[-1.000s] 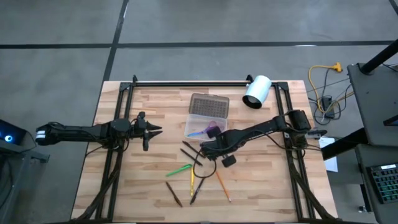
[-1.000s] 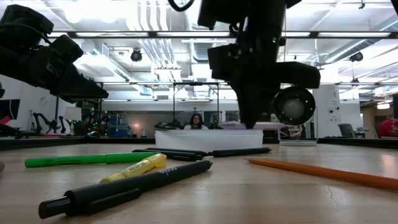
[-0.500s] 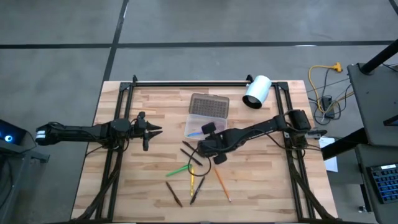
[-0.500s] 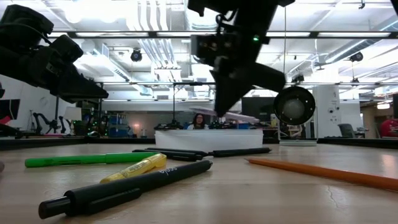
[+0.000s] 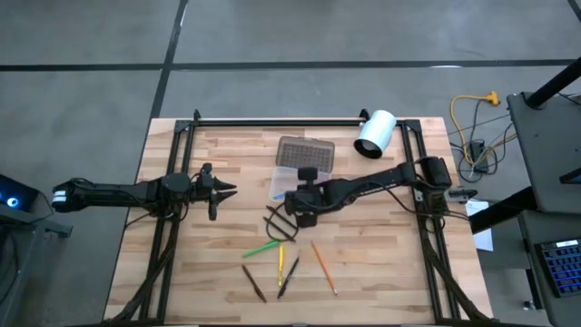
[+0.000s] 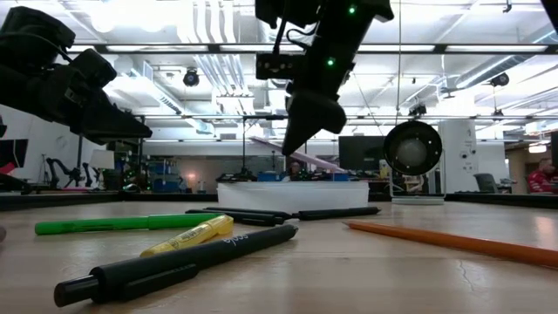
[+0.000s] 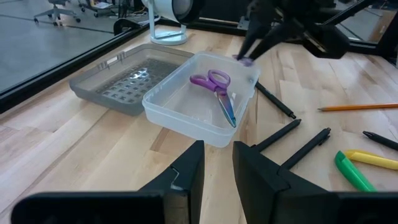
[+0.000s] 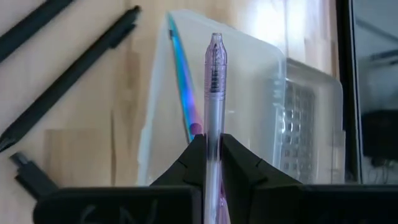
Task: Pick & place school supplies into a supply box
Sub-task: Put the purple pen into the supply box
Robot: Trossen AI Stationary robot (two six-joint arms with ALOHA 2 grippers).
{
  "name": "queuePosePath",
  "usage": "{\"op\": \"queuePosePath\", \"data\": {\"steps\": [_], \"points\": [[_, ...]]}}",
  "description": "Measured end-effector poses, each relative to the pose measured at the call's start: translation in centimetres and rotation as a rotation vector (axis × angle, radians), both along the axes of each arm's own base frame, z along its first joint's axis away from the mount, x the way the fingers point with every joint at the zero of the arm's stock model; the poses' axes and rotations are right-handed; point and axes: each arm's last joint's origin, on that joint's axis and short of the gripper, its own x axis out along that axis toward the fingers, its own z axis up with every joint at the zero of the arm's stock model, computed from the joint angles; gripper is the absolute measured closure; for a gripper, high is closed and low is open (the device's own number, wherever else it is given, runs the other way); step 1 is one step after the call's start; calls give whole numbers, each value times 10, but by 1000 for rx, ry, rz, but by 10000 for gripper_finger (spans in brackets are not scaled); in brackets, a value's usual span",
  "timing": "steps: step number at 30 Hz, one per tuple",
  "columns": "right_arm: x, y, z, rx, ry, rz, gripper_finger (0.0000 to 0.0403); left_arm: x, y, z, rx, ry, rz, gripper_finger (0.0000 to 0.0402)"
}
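Note:
My right gripper [image 5: 300,198] hangs above the near end of the supply box [image 5: 289,184], shut on a translucent purple pen [image 8: 215,87]. The box is an open clear case on the table with its grey lid [image 5: 306,154] folded back. Purple-handled scissors [image 7: 217,93] lie flat on its floor. More school supplies lie loose on the table nearer the front edge: dark pens [image 5: 277,222], a green marker [image 5: 261,247], a yellow one [image 5: 280,263], an orange pencil [image 5: 324,268]. My left gripper [image 5: 227,189] waits at the left with a narrow gap between its fingers. My right gripper pinches the pen's barrel [image 8: 214,142] between its two fingers. The fingers slant down from the table's right side. The pen's rounded end [image 8: 216,38] sticks out past the fingertips over the box. In the low view the pen [image 6: 324,162] is tilted and clear of box and table.
A white lamp stands at the far right, behind the box. Two more dark pens [image 5: 254,283] lie near the front edge. Black frame rails [image 5: 272,121] run along the far edge and both sides.
My right gripper has carried the pen from above the loose pens toward the table's far edge and a little left, to above the box's near end. Its wrist has rolled, and the pen now shows slanting below it.

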Motion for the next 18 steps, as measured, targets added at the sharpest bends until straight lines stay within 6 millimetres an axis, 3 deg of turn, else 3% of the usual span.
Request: {"op": "queuePosePath", "data": {"steps": [18], "points": [[-4,-30,-12,-52,22,-94,384,0,0,0,0,0,-1,332]]}}
